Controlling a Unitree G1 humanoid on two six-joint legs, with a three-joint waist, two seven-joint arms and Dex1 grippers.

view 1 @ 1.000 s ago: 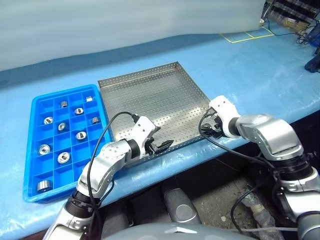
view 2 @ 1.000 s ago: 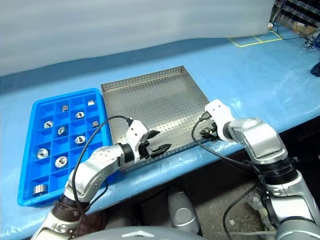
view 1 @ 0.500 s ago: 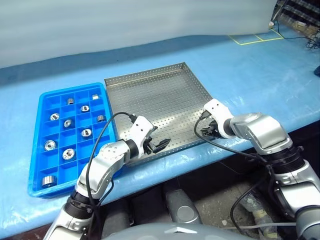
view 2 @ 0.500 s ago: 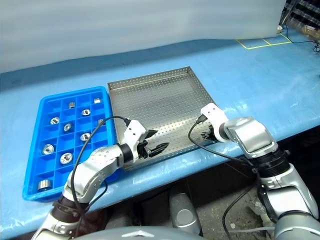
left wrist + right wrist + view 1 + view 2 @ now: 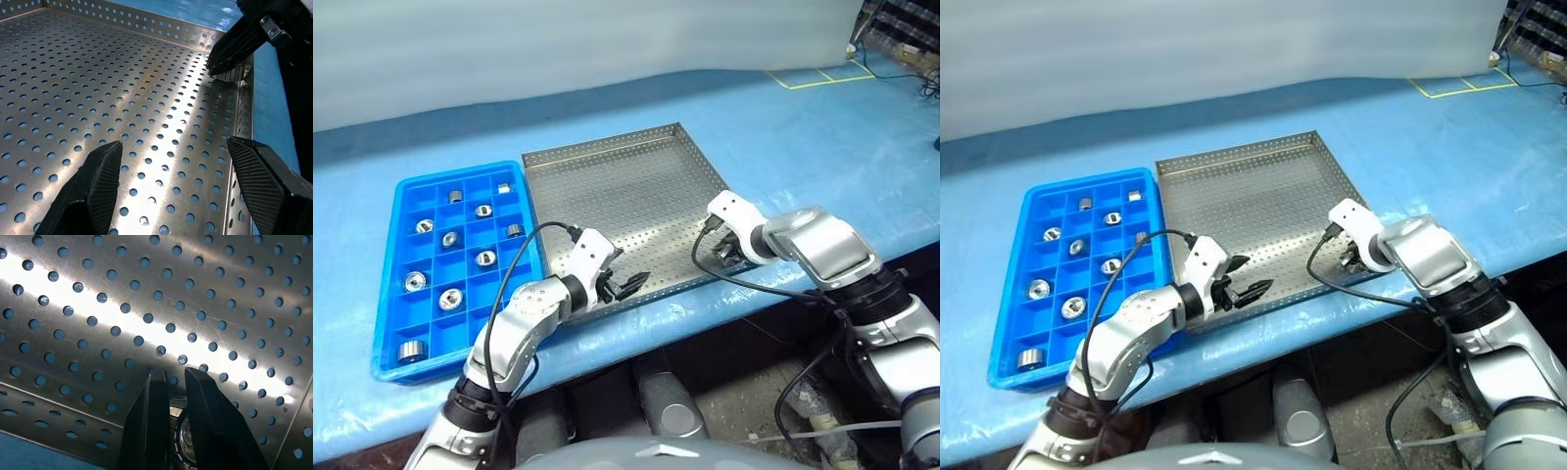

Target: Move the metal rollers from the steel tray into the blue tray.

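Closing in the last second, the right hand (image 5: 168, 396) now has its two black fingers (image 5: 205, 416) nearly together by a metal roller (image 5: 183, 438) at the steel tray's near right corner, lying low behind the tips, with the perforated floor just ahead of them. From the left wrist view that same roller (image 5: 230, 74) shows under the right hand's dark tips, hard against the steel tray (image 5: 636, 186) rim. Left hand (image 5: 625, 284) hovers just over the tray's near edge, jaws spread wide, holding nothing, well apart from the right hand. Off to its left sits the blue tray (image 5: 386, 294) on the blue surface (image 5: 803, 137), with metal rollers (image 5: 450, 298) already in its compartments, one per cell.
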